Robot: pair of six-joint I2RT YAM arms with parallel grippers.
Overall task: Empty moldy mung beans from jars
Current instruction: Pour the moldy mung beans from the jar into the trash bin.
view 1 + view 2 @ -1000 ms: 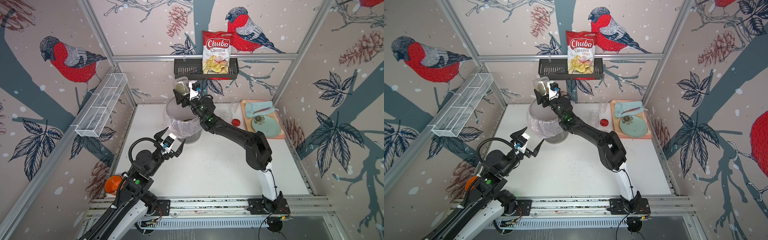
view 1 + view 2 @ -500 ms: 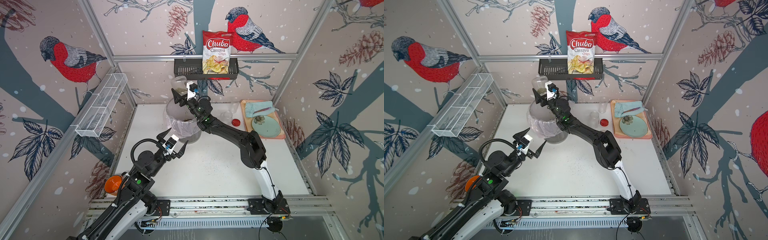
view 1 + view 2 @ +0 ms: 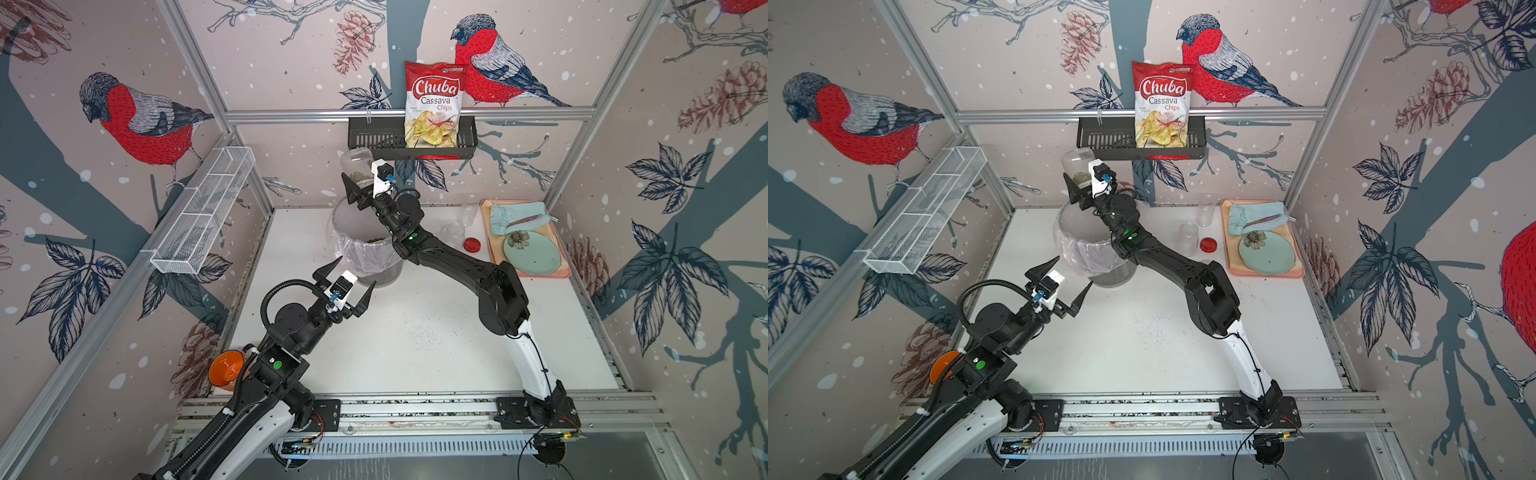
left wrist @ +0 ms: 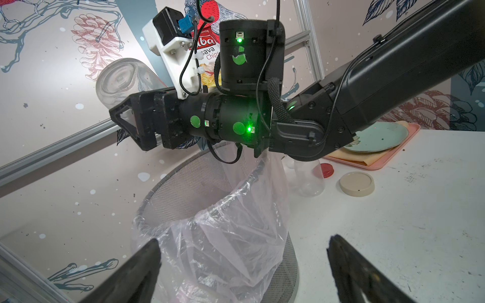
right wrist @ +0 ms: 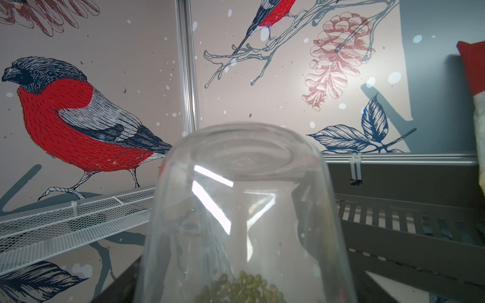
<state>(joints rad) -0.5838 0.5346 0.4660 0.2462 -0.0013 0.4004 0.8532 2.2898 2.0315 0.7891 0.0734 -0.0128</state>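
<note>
Right wrist view gives you the lidless clear jar (image 5: 244, 210) base-up, with mung beans (image 5: 241, 288) bunched at its lower end. In both top views your right gripper (image 3: 360, 187) clamps it above the lined mesh bin (image 3: 340, 224). Your left gripper (image 3: 356, 273) stands wide open and empty just at that bin's near side, and two other clear jars (image 3: 455, 232) stand near it.
</note>
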